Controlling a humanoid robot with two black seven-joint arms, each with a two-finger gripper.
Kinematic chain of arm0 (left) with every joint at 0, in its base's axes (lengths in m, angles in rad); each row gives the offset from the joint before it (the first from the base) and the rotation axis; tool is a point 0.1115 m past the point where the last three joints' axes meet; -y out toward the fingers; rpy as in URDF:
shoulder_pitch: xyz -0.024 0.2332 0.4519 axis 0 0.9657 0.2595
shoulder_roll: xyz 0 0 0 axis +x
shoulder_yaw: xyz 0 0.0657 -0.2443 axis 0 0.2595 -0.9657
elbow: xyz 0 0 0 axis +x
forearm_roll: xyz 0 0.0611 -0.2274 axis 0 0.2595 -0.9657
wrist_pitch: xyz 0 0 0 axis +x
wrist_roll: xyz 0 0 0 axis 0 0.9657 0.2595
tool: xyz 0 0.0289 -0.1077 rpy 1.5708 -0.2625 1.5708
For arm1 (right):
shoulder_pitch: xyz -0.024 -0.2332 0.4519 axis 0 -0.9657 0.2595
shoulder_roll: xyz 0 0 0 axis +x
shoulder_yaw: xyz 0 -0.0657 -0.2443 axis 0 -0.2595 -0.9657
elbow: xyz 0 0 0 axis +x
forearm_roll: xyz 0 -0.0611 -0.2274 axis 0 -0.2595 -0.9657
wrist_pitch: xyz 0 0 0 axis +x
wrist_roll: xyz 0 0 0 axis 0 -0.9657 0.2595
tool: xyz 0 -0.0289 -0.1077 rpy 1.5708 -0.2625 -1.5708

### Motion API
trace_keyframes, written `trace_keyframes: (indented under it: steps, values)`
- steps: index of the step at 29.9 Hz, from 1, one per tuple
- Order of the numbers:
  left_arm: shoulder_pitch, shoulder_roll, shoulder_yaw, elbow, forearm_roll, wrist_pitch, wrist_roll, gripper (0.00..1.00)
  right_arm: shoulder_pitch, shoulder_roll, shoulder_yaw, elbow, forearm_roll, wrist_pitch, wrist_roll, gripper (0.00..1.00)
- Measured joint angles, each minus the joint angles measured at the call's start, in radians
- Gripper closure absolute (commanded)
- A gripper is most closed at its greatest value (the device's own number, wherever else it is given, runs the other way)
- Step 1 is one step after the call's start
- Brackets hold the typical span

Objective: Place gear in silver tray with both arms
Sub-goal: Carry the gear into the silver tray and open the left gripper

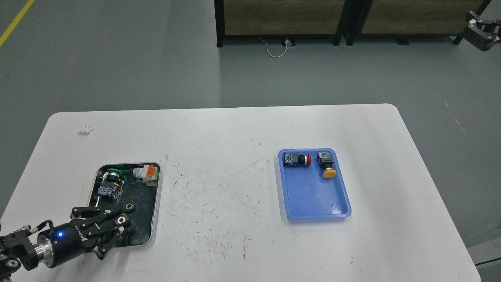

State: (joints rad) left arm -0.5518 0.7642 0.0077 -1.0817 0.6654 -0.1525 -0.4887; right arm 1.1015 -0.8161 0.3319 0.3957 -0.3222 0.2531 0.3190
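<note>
The silver tray (156, 203) lies at the table's front left. A small dark gear (130, 206) lies on its floor near the middle, free of any gripper. My left gripper (114, 235) hovers over the tray's front left corner, just short of the gear, with fingers spread and nothing between them. My right gripper (482, 33) is far away at the top right edge of the view, above the floor, too small to read.
The silver tray also holds a green-capped push button (110, 182) and an orange-and-white switch (145, 172). A blue plastic tray (313, 199) at the right holds a red push button (300, 159) and a yellow one (327, 165). A small white part (86, 129) lies at the back left.
</note>
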Motion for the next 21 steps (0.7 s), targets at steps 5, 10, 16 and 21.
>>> trace_keyframes:
  steps: [5,10,16,21]
  values:
    - [0.004,0.000,-0.001,0.003,-0.005,0.004,0.000,0.65,-0.001,0.000,0.000,0.000,0.000,0.000,0.000,0.00]
    - [0.017,-0.002,-0.003,0.017,-0.024,0.016,0.000,0.54,-0.003,0.000,0.000,0.000,0.000,-0.001,0.000,0.00]
    - [0.023,-0.005,-0.004,0.026,-0.063,0.021,0.000,0.40,-0.003,0.000,0.001,0.000,0.000,-0.006,0.000,0.00]
    - [0.021,-0.005,-0.019,0.026,-0.094,0.021,0.000,0.26,-0.003,0.000,0.001,0.000,0.000,-0.012,0.000,0.00]
